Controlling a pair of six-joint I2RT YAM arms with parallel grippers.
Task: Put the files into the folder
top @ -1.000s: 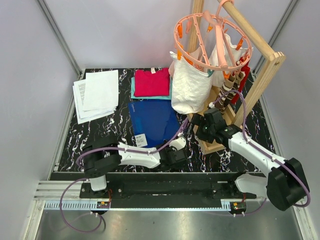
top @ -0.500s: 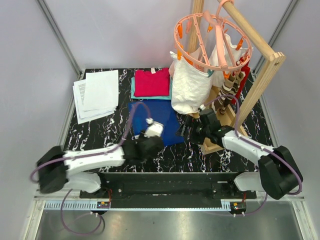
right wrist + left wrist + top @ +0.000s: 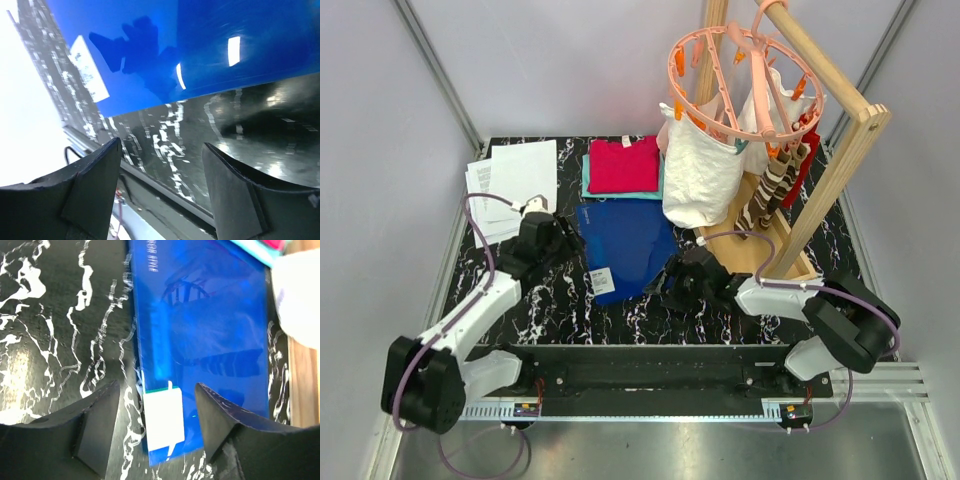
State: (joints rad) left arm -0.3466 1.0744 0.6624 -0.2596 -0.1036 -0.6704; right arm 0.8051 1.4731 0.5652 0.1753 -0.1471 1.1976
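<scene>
The folder [image 3: 625, 243] is a flat blue sheet on the black marbled table, with a white sticker [image 3: 601, 280] at its near left corner. The files [image 3: 515, 185] are a loose stack of white sheets at the far left. My left gripper [image 3: 563, 250] hovers beside the folder's left edge, open and holding nothing. In the left wrist view the folder [image 3: 200, 325] and its sticker [image 3: 164, 420] lie below the left gripper [image 3: 157, 386]. My right gripper [image 3: 667, 283] sits low by the folder's near right corner, open and empty. In the right wrist view the right gripper [image 3: 161, 143] is over bare table just short of the folder [image 3: 210, 45].
Folded red and teal clothes [image 3: 623, 165] lie behind the folder. A white cloth bag [image 3: 698, 185] hangs from a pink round hanger [image 3: 740, 80] on a wooden rack [image 3: 840, 165] at the right, with striped socks [image 3: 768, 195]. The table's front rail [image 3: 640, 352] runs just in front of the right gripper.
The left arm has swung from the front centre out to the folder's left side, and its jaws have opened. The right arm has dropped and moved left toward the folder's near corner, jaws slightly narrower.
</scene>
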